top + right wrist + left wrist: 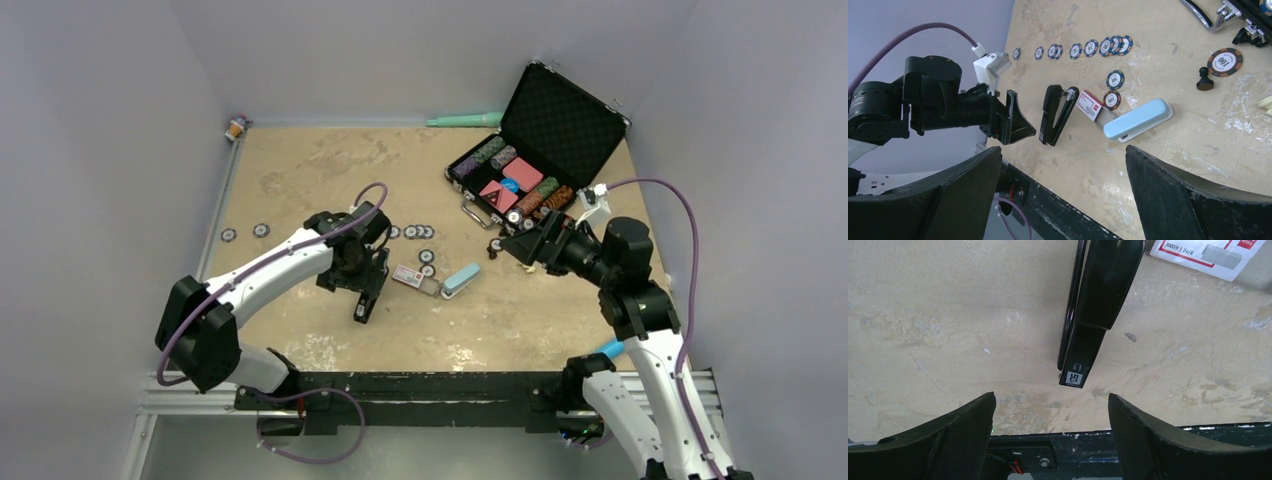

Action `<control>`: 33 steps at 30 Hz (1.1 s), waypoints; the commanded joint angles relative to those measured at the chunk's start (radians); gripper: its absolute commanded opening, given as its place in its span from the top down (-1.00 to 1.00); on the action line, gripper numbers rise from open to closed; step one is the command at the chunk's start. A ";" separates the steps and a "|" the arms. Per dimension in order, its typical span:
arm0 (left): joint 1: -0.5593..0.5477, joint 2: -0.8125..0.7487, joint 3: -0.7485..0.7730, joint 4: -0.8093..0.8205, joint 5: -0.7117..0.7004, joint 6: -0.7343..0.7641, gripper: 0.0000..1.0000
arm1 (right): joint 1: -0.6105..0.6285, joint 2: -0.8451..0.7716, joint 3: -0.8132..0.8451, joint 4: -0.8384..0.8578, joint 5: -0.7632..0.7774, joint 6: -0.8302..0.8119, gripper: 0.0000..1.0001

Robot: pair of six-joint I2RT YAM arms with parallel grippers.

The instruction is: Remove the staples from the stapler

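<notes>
The black stapler (362, 306) lies on the tan table near its front edge, left of centre. In the left wrist view it (1093, 310) lies lengthwise just ahead of my left gripper (1050, 397), whose jaws are wide open and empty. From above, the left gripper (365, 283) hovers over the stapler's far part. In the right wrist view the stapler (1055, 115) shows its top arm slightly parted from the base. My right gripper (1063, 148) is open and empty, raised at the right (512, 245). No staples show.
A light-blue stapler (461, 280) and a red-and-white box of staples lie right of the black stapler. Poker chips (415, 232) sit in a row behind. An open black case (560, 120) of chips stands back right. A black pawn (1204, 80) stands near it.
</notes>
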 commanded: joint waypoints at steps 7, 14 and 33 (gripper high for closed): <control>-0.004 0.146 0.103 0.066 0.002 0.078 -0.63 | -0.003 -0.009 -0.054 0.125 -0.069 0.053 -0.97; -0.001 0.219 0.117 0.103 0.026 0.125 -0.60 | -0.003 -0.036 -0.061 0.134 -0.075 0.064 -0.97; 0.033 0.240 0.103 0.178 0.051 0.132 -0.36 | -0.003 -0.053 0.092 0.138 -0.115 -0.047 -0.97</control>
